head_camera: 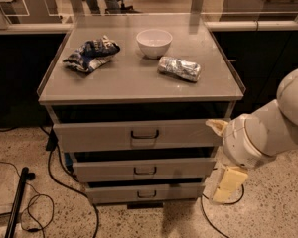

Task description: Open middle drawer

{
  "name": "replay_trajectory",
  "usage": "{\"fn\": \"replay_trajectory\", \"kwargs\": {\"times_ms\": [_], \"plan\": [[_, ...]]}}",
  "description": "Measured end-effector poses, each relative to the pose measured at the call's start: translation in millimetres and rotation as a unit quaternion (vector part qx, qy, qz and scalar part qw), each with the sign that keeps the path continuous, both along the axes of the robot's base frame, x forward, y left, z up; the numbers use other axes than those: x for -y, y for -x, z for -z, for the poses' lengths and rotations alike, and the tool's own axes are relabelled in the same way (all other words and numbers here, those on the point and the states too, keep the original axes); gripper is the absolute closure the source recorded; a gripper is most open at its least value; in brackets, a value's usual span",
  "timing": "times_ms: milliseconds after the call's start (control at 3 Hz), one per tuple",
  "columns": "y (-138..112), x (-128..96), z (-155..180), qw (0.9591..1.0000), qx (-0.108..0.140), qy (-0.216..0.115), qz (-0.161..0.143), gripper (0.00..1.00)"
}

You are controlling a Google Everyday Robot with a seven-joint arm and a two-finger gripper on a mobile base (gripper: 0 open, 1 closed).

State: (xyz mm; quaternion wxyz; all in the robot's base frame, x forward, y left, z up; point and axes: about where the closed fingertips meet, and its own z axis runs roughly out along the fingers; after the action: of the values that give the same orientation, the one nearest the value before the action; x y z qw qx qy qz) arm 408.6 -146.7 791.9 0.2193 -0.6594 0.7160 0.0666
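Note:
The middle drawer (144, 168) is the grey front with a small dark loop handle (145, 170), between the taller top drawer (139, 135) and the narrower bottom drawer (146, 193) of a grey metal cabinet. A dark gap shows above its front, and none of its inside is visible. My white arm (260, 133) comes in from the right. My gripper (228, 182), cream-coloured, hangs low beside the cabinet's right front corner, at about the height of the middle and bottom drawers. It is to the right of the handle and holds nothing visible.
On the cabinet top (139, 86) lie a blue snack bag (92, 54), a white bowl (154, 42) and a silver foil packet (179, 68). Black cables (54, 182) and a dark pole (17, 202) lie on the speckled floor at the left. A dark counter runs behind.

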Motion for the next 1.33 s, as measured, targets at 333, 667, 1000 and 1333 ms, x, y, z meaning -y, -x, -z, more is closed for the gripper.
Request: {"fn": "replay_trajectory", "kwargs": {"times_ms": [333, 667, 1000, 1333], "plan": [[0.1, -0.2, -0.2, 1.0, 0.0, 0.0, 0.0, 0.0], [-0.9, -0.8, 13.8, 0.9999, -0.016, -0.007, 0.002, 0.0], [-8.6, -1.9, 49.3, 0.9991, -0.039, -0.011, 0.007, 0.0], [-20.3, -0.4, 93.5, 0.9984, -0.053, -0.014, 0.014, 0.0]]}}
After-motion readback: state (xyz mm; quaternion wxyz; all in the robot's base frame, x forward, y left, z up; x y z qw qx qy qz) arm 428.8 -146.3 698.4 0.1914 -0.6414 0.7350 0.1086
